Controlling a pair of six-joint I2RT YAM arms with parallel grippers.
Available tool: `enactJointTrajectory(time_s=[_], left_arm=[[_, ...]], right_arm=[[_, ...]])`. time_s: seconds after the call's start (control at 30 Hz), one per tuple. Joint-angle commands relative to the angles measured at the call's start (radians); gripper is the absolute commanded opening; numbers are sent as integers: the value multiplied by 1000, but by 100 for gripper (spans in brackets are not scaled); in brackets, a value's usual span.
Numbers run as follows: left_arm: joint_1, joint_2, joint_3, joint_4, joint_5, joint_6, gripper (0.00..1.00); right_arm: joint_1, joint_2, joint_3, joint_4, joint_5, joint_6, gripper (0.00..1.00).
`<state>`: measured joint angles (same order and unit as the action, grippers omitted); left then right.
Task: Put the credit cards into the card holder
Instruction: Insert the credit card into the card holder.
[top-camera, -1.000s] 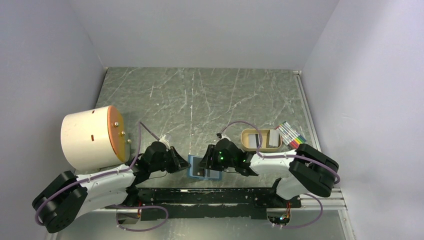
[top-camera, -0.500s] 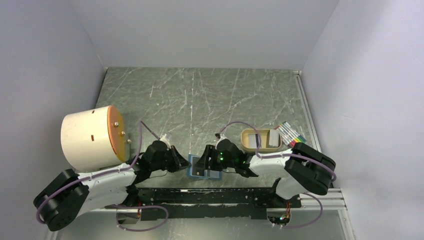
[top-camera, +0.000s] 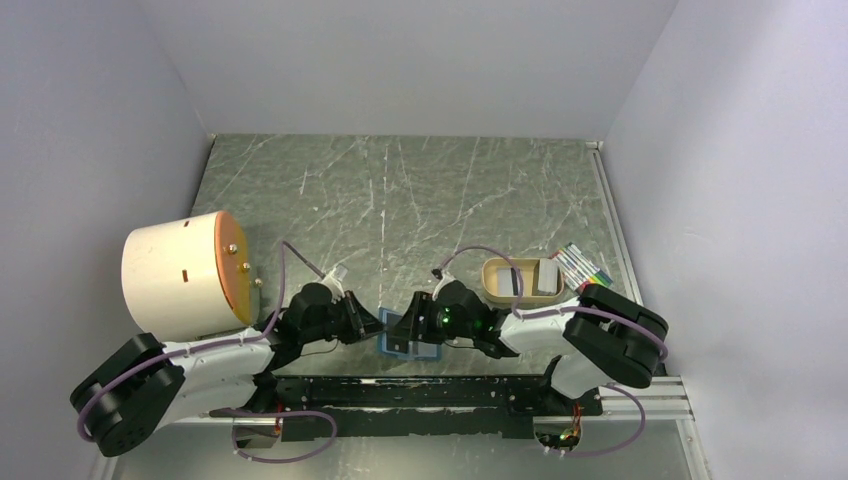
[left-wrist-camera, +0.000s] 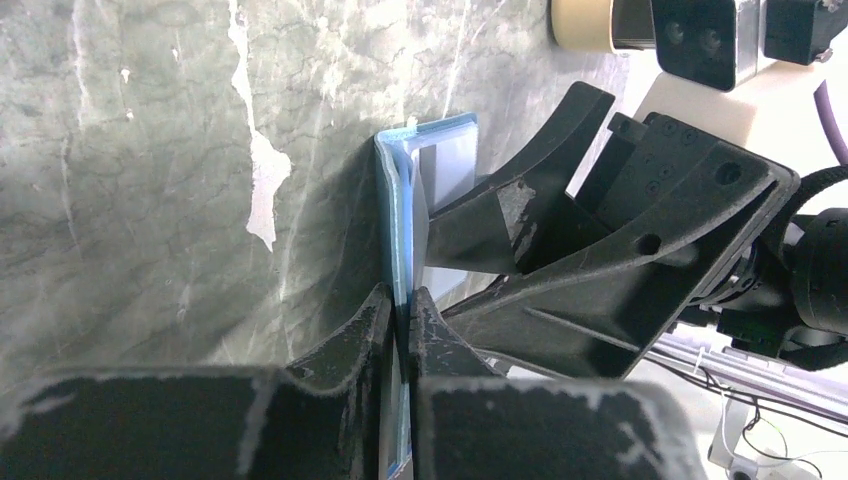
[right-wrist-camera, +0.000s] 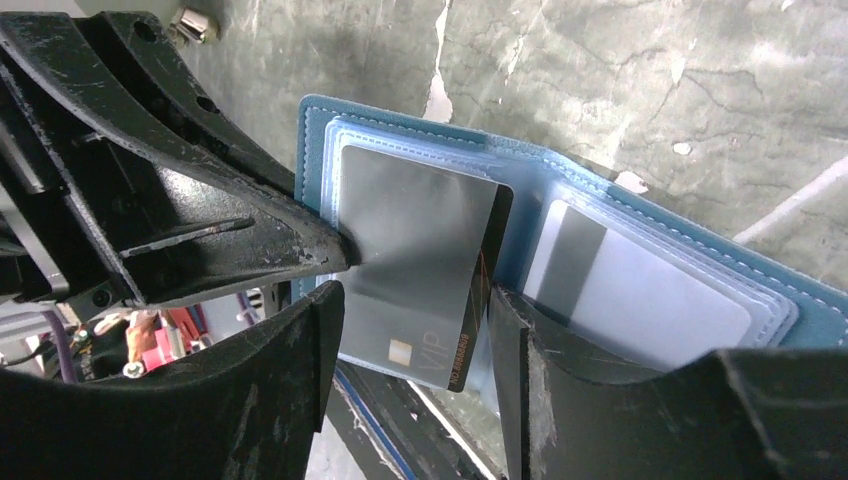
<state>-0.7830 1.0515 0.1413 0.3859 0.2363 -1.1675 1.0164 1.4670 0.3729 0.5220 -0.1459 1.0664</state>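
Note:
The teal-blue card holder lies open near the table's front edge, between both grippers. My left gripper is shut on the holder's raised left flap, seen edge-on. A grey credit card marked VIP sits partly in the left sleeve of the holder, tilted. It lies between the spread fingers of my right gripper, which is open. A white card with a dark stripe fills the right sleeve. More pale cards lie in the tan tray.
A pack of coloured markers lies right of the tray. A large cream cylinder with an orange face stands at the left. The black rail runs along the front edge, just below the holder.
Both grippers have crept a little closer together over the holder, and its left flap stands more upright. The left gripper has stayed shut on the flap.

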Motion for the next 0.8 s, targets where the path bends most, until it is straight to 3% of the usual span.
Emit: enactJointTrajectory(time_s=[0.0,0.1,0.2,0.3,0.4,0.77], left_arm=[[-12,-5,-36,160,51,-26,9],[-12,-14,-34,170,53,-19,9],[-14,-25,-31,182,50,-11,18],[-16,-35,-34,191,44,-14,20],[-21,-37,-39,205,44,-9,9],[-36,17,-31,299,71,-3,9]], right_arm=[[-10,-9,-51,77,-18,27,58],[-21,-32,-73,83,-26,28,61],[-22,-65,-81,55,-19,23,68],[-22,-122,-92,21,11,19,65],[-22,-186,-85,-47,49,-5,63],[-25,-125,-98,72,5,-3,66]])
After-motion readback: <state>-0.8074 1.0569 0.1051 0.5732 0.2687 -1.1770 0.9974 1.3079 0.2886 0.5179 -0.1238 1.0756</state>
